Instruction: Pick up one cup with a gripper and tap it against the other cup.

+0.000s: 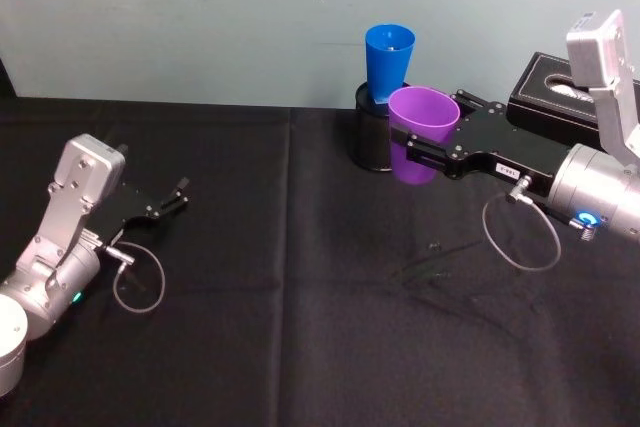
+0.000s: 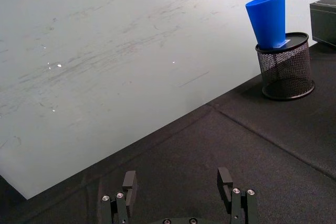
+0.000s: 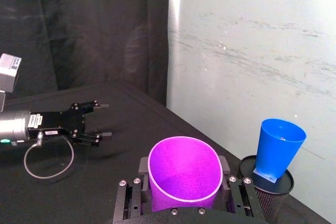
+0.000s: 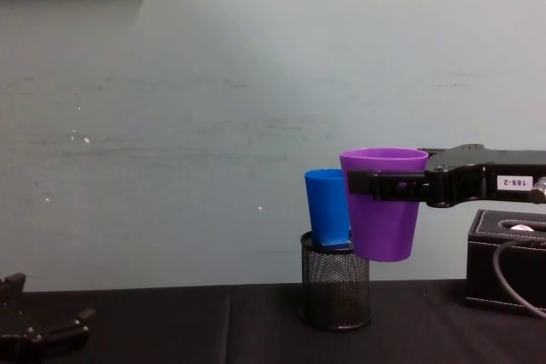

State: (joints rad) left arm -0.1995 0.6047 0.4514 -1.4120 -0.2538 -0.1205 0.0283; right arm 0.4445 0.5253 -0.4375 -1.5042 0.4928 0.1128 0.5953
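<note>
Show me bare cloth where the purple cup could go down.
Free: the black cloth between the left end effector and the right end effector, in front of the mesh holder. Crowded: far right, where the blue cup in that holder, the held purple cup and black box bunch.

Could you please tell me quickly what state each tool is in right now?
Left tool: open, empty.
Right tool: closed on the purple cup, near the blue cup.

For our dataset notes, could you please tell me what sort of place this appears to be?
Probably a robotics lab test bench: a table draped in black cloth against a bare pale wall, with staged props, a mesh pen holder and a black box.
</note>
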